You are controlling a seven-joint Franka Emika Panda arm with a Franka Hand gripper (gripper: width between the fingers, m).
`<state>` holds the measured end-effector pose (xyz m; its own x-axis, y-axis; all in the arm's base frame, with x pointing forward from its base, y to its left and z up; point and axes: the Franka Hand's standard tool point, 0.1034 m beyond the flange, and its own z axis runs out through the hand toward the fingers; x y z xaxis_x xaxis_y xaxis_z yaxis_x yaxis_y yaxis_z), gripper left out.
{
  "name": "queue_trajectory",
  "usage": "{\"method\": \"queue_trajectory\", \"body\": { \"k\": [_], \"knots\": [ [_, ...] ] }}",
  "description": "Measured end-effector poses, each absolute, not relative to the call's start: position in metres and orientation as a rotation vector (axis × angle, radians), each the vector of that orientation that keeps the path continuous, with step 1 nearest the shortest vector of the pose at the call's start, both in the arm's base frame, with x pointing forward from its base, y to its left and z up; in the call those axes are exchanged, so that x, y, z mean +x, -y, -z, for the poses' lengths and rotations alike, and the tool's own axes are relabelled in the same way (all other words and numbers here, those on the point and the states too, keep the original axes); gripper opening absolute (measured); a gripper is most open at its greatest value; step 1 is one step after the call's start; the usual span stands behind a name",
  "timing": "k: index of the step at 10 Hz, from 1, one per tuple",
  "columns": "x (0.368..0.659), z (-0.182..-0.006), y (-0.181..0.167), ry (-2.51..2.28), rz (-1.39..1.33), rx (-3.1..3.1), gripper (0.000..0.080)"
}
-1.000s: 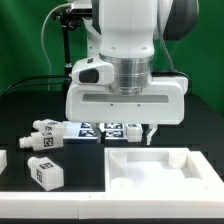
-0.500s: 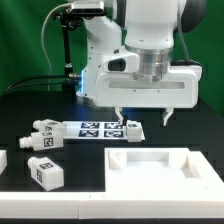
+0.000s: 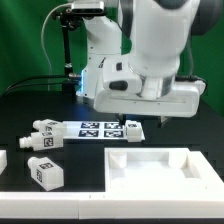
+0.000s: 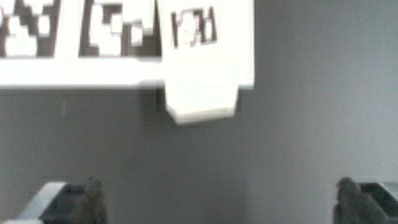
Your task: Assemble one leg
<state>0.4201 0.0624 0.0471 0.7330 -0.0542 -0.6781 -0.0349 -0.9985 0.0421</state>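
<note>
Overhead, end effector (image 4: 219,203) agape above the leg (image 4: 208,65).

A black table (image 3: 20,112) is seen in the exterior view. The marker board (image 3: 100,128) is laid flat near the centre, and a leg (image 3: 133,129) is set against its 3 o'clock end. A pair of legs (image 3: 45,134) is placed at 9 o'clock, just beside the board. A third leg (image 3: 45,171) is found at 8 o'clock, and a white panel (image 3: 165,176) with raised rims is spread at 5 o'clock.
</note>
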Motion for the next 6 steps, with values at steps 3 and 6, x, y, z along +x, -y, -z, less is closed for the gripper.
{"method": "queue_trajectory", "body": {
  "k": [3, 6],
  "knots": [
    [0.423, -0.04, -0.061, 0.072, 1.416, 2.765, 0.0649],
    [0.412, -0.026, -0.058, 0.096, 1.524, 2.704, 0.0649]
  ]
}}
